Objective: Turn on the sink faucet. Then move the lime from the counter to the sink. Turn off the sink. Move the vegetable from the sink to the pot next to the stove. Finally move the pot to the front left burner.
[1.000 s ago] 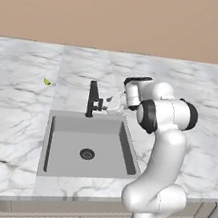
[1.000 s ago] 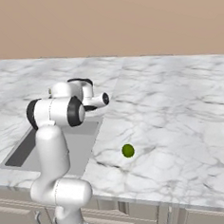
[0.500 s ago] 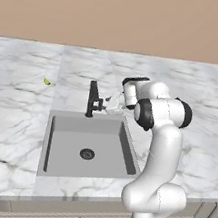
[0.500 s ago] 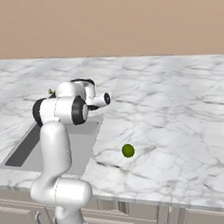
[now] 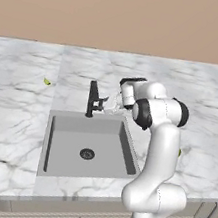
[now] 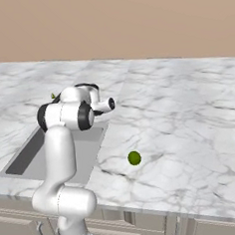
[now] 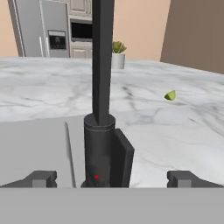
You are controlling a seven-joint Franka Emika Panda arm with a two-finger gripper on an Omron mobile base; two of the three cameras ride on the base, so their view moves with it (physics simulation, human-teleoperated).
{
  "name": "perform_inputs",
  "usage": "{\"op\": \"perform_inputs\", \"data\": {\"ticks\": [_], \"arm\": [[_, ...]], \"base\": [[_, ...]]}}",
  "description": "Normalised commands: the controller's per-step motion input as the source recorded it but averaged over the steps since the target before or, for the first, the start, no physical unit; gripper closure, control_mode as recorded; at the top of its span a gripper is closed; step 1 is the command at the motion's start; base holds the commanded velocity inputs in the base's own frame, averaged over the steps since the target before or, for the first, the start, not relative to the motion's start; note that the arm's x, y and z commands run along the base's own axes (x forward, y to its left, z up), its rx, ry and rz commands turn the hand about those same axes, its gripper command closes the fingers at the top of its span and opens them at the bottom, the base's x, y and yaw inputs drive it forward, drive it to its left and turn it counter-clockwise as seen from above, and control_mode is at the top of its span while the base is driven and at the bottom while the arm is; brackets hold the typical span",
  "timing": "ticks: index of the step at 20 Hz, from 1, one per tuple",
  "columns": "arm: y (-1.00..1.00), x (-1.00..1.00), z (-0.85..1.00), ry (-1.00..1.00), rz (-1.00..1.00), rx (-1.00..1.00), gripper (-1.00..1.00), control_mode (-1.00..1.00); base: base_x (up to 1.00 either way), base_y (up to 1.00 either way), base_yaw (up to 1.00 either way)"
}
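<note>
Faucet (image 5: pixel 91 99) first: the slim black post stands at the back edge of the grey sink (image 5: pixel 64 144), and no water shows coming out of it, so it looks like the step in hand is turning it on. The gripper (image 5: pixel 107 105) sits just beside the faucet, pointing at it, with its two fingers (image 7: pixel 40 179) spread wide apart and holding nothing. In the hand view the black post (image 7: pixel 101 105) rises right in the middle between the two finger tips, very close. To do this well, the fingers should go for the small side lever, not the thick post, and push it gently one way so the hand does not slip off. The lime (image 6: pixel 134 158) waits on the white marble surface (image 6: pixel 189 114), well apart from the faucet, on the other side of the arm from the sink. A tiny yellow-green speck (image 5: pixel 47 82) lies on the surface, away from the work. Nothing stands between the fingers and the faucet.
</note>
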Motion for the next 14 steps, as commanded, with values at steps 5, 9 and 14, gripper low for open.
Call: {"op": "perform_inputs", "data": {"ticks": [5,9,14], "arm": [[0.21,0.1,-0.06,0.01,0.0,0.0,-1.0,-1.0],[0.18,0.12,-0.07,0.01,0.0,0.0,-1.0,-1.0],[0.17,0.11,-0.08,0.0,0.0,0.0,-1.0,-1.0]], "base": [[0.0,0.0,0.0],[0.0,0.0,0.0],[0.0,0.0,0.0]]}}
